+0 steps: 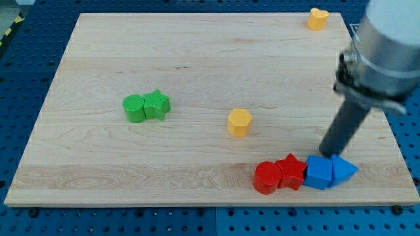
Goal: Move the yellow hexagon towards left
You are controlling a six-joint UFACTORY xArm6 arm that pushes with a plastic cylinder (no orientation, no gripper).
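The small yellow hexagon block (pixel 239 122) sits alone just right of the middle of the pale wooden board (pixel 98 177). The arm's tip (pixel 327 154) rests at about four o'clock from it, well apart, just above the blue cube-like block (pixel 319 172) and beside the blue wedge-shaped block (pixel 343 170). Pushing the hexagon toward nine o'clock would call for contact on its three o'clock face, so the tip probably has to come up level with it first. The rod leans down from the view's upper right; it has no fingers, so there is nothing to open or close. The hexagon's nine o'clock path looks unobstructed until the green blocks (pixel 146 106).
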